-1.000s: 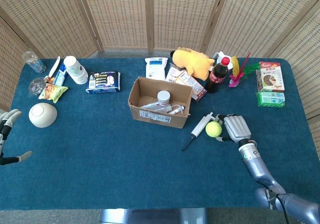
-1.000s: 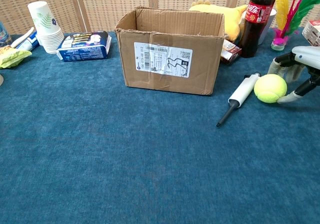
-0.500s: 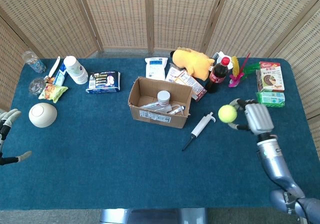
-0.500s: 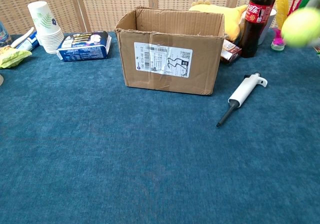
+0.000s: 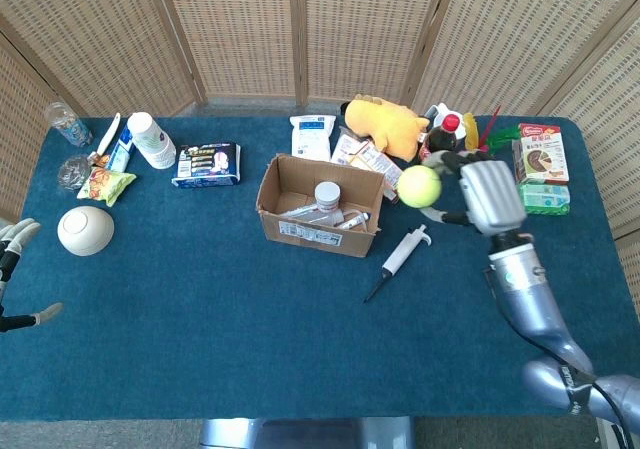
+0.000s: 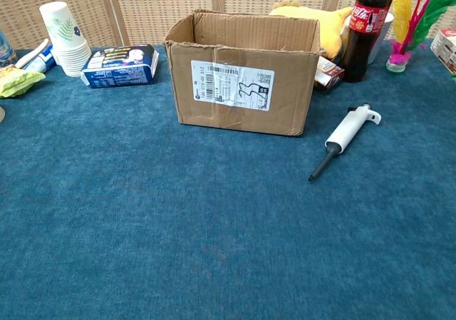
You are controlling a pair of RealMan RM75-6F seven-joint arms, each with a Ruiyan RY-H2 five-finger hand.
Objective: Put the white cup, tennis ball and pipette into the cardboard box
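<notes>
Just right of the cardboard box (image 5: 320,209), the right hand (image 5: 485,197) grips the tennis ball (image 5: 419,185) in the air, raised so it can clear the box wall, I judge. The pipette (image 5: 398,258) lies on the table near the box's right front corner. The white cup (image 5: 152,140) stands well left of the box. The left hand (image 5: 12,254) is cut off at the frame edge, fingers apart, holding nothing. The chest view shows neither hand.
</notes>
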